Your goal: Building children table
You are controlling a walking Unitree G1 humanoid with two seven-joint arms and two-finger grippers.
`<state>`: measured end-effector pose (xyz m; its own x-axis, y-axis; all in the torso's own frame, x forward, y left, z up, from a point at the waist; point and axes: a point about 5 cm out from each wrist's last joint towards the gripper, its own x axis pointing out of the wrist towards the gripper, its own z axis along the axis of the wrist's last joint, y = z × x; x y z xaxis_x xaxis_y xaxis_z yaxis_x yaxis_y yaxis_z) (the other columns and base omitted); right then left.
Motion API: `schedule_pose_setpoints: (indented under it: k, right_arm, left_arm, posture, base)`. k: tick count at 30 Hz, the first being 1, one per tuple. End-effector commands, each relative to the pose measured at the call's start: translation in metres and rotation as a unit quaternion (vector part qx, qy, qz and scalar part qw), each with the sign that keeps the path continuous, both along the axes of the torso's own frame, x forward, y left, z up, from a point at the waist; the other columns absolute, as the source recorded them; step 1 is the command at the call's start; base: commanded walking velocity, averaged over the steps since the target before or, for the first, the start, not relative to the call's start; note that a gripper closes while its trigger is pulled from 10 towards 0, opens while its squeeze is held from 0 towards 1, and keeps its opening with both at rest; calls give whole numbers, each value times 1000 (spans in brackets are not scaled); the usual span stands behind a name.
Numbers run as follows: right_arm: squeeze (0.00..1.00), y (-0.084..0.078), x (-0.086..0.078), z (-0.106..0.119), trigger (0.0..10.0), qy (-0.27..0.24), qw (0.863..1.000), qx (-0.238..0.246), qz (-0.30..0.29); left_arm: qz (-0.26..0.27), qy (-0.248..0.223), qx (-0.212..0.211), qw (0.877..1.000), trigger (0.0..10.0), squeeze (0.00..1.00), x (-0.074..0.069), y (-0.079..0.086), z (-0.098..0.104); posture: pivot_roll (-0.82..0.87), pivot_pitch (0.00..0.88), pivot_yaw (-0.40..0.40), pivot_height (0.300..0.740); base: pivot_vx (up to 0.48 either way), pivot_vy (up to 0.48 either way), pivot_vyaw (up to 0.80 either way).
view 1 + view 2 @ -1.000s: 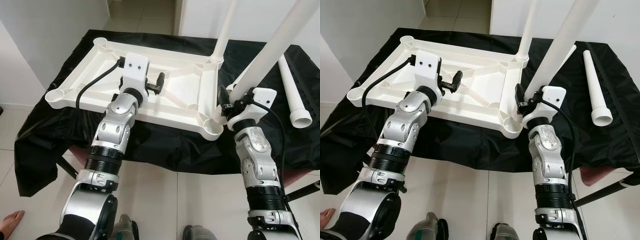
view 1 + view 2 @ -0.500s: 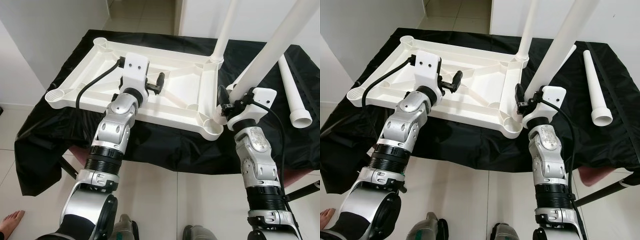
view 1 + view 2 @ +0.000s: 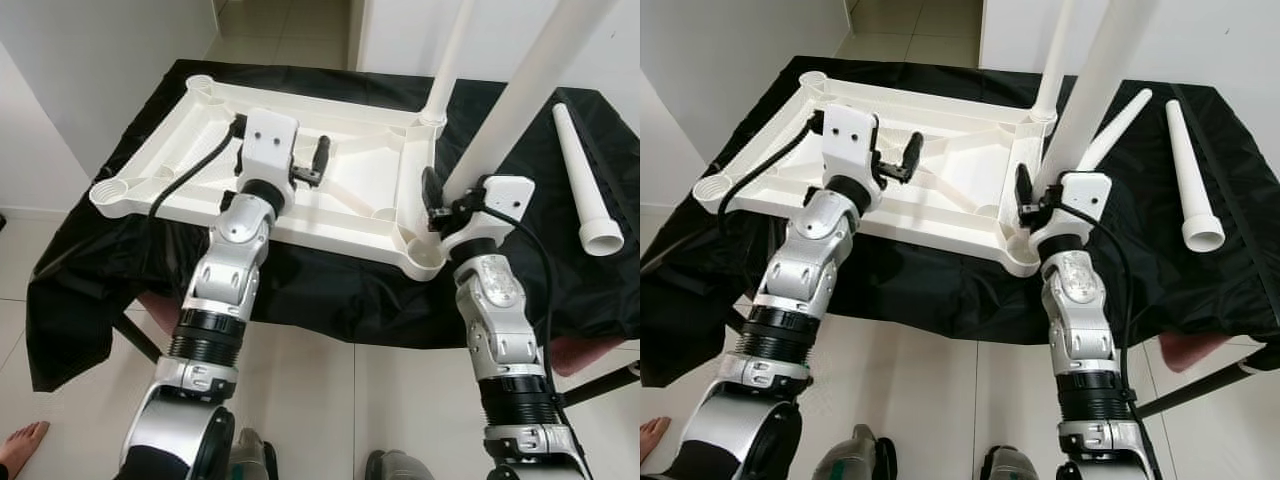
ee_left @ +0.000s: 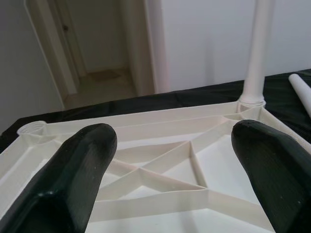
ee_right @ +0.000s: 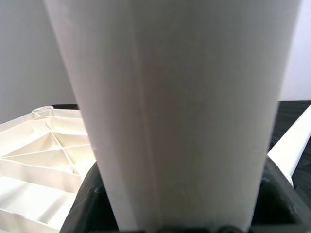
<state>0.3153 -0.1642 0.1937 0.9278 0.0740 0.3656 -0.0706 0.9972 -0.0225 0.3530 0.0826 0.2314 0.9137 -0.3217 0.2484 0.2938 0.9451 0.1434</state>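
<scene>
On the black cloth (image 3: 110,260) before us lies the white table top (image 3: 200,195), turned underside up so that its ribs and corner sockets face us. Since a second ago our right arm has swung inward: the right gripper (image 3: 440,200) with the leg it holds (image 3: 520,95) has shifted toward our left, and the foot of that leg now stands closer over the near right corner socket (image 3: 425,255), where earlier it leaned farther off to the right. The leg also stands steeper than before. Our left gripper has risen and tilted up slightly over the frame, and the table top itself has not moved.

Our right forearm rises from below with the wrist bent toward the table, and the black fingers (image 5: 87,204) are clamped on the lower part of the held leg, which fills the space between them in the right wrist view. We cannot tell whether the leg's foot is already in the socket or just above it. Another leg (image 3: 452,60) stands upright in the far right corner socket.

Our left forearm reaches up over the near long edge, and the left gripper (image 3: 312,165) hangs above the ribs in the middle of the frame, its fingers (image 4: 77,170) spread wide apart and holding nothing. Two more legs lie loose on the cloth to our right, one (image 3: 1190,175) near the cloth's right side and one (image 3: 1118,125) closer to the table top.
</scene>
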Motion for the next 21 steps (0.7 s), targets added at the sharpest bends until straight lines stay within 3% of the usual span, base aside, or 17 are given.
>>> schedule_pose_setpoints:
  k: [1, 6, 9, 14, 18, 19, 21]
  right_arm:
    - [0, -1, 0, 3, 10000, -10, 1000, -4, -5]
    - [0, -3, -2, 1, 10000, -9, 1000, -11, -8]
    - [0, -16, -5, -9, 10000, 7, 999, -10, -33]
    - [0, -24, -11, -28, 10000, 38, 998, -10, -49]
    - [0, -26, -13, -34, 10000, 48, 997, -10, -57]
    - [0, -27, -15, -36, 10000, 52, 997, -9, -60]
    - [0, -27, -15, -36, 10000, 52, 997, -9, -60]
  left_arm:
    - [62, -15, -20, 998, 10000, 0, 2, 6, 6]
    - [64, -20, -16, 998, 10000, 0, 1, 8, 4]
    - [72, -18, -1, 997, 10000, 0, -3, 12, -6]
    - [77, 7, 12, 997, 10000, 0, -8, 18, -26]
    - [79, 12, 14, 997, 10000, 0, -9, 20, -30]
    - [80, 14, 15, 997, 10000, 0, -10, 22, -31]
    - [80, 14, 15, 997, 10000, 0, -10, 22, -31]
  posture:
    - [-33, 0, 0, 740]
    - [-39, 0, 0, 740]
    - [-41, 0, 0, 740]
    - [-50, 0, 0, 740]
    - [-50, 0, 0, 740]
    - [-50, 46, 54, 740]
    - [-50, 46, 54, 740]
  base:
    - [0, 0, 0]
    - [0, 0, 0]
    - [0, 0, 0]
    - [0, 0, 0]
    - [0, 0, 0]
    - [0, 0, 0]
    - [0, 0, 0]
